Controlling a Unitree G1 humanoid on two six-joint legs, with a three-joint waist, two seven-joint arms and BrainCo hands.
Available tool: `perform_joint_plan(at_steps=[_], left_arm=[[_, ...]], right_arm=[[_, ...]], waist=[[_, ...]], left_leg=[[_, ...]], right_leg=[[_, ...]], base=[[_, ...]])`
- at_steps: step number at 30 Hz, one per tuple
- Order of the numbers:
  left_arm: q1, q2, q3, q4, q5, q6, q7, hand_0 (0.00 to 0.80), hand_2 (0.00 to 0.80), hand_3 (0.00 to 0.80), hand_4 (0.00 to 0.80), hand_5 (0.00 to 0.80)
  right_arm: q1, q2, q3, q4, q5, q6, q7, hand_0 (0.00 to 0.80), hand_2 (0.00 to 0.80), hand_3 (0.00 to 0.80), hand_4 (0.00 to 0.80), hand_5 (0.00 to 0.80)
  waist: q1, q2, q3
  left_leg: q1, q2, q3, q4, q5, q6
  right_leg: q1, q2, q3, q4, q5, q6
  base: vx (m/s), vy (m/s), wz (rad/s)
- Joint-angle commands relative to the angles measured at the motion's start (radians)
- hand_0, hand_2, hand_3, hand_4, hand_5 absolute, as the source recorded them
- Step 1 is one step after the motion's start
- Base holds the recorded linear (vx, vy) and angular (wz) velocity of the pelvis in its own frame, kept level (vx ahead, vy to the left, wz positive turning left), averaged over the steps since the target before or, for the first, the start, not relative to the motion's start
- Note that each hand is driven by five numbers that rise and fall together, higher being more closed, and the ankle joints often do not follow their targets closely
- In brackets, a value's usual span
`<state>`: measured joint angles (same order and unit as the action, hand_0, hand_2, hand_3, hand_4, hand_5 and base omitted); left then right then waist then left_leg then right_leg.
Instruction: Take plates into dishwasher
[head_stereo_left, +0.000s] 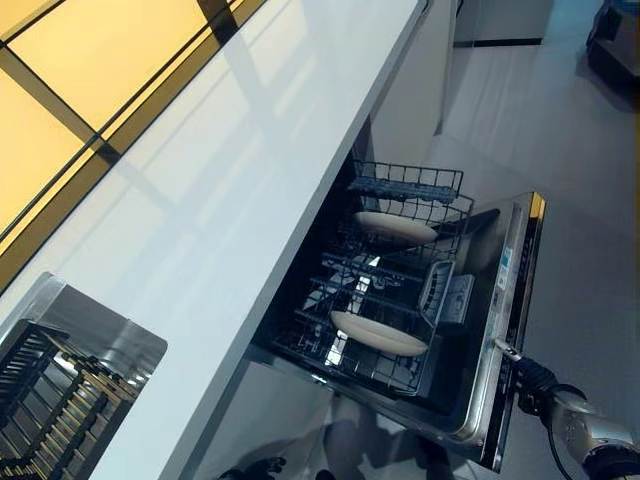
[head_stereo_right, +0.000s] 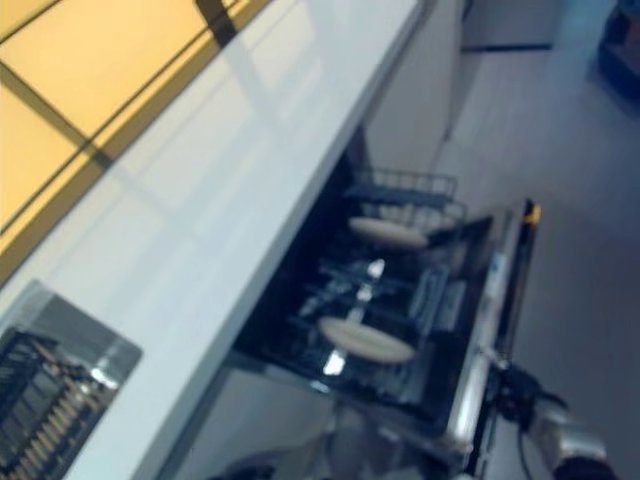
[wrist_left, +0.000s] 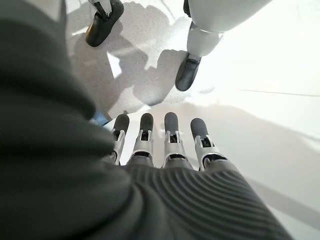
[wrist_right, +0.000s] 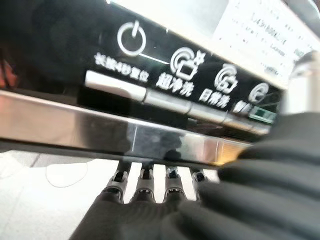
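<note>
Both head eyes look down on the open dishwasher (head_stereo_left: 470, 300).

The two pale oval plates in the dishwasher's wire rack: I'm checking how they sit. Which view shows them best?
The left eye view: one pale oval plate lies near, another plate farther back in the dark wire rack. The right eye view shows both, blurrier. Neither wrist view shows them.

Bright daylight, glare on white countertop (head_stereo_left: 250, 180) — right eye view blurred

counter (head_stereo_left: 250, 180) smooth glossy white | racks (head_stereo_left: 400, 290) dark wire metal | plates (head_stereo_left: 378, 333) matt cream | door (wrist_right: 125, 137) edge polished steel, panel glossy blk | floor (head_stereo_left: 590, 150) smooth pale
</note>
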<state>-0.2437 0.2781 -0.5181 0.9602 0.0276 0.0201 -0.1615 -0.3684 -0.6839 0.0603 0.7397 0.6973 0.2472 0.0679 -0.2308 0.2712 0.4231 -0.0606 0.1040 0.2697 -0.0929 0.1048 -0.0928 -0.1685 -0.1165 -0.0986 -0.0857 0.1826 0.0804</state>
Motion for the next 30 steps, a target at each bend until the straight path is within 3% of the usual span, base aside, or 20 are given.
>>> perform_joint_plan(at_steps=[1, 15, 30], left_arm=[[-0.053, 0.036, -0.026, 0.037, 0.015, 0.012, -0.007, 0.000, 0.000, 0.000, 0.000, 0.000], [-0.059, 0.025, -0.040, 0.051, 0.022, 0.013, -0.014, 0.000, 0.000, 0.000, 0.000, 0.000], [-0.056, 0.019, -0.044, 0.075, 0.029, -0.004, -0.016, 0.000, 0.000, 0.000, 0.000, 0.000]], right_arm=[[-0.189, 0.207, 0.156, -0.180, 0.030, -0.016, 0.148, 0.000, 0.000, 0.000, 0.000, 0.000], [-0.234, 0.272, 0.227, -0.337, 0.051, -0.007, 0.155, 0.000, 0.000, 0.000, 0.000, 0.000], [-0.250, 0.287, 0.250, -0.355, 0.065, -0.005, 0.135, 0.000, 0.000, 0.000, 0.000, 0.000]], waist=[[0.073, -0.071, -0.044], [0.084, -0.068, -0.056], [0.093, -0.064, -0.061]], left_leg=[[-0.036, -0.038, -0.027, 0.006, -0.001, -0.011], [-0.027, -0.028, -0.030, 0.006, 0.005, -0.012], [-0.020, -0.029, -0.044, 0.006, 0.002, -0.009]], right_leg=[[0.030, 0.011, -0.064, 0.067, -0.122, 0.015], [0.044, 0.013, -0.073, 0.087, -0.148, 0.007], [0.056, 0.006, -0.077, 0.094, -0.158, 0.005]], base=[[0.000, 0.000, 0.00], [0.008, -0.006, -0.06], [0.011, 0.001, -0.02]])
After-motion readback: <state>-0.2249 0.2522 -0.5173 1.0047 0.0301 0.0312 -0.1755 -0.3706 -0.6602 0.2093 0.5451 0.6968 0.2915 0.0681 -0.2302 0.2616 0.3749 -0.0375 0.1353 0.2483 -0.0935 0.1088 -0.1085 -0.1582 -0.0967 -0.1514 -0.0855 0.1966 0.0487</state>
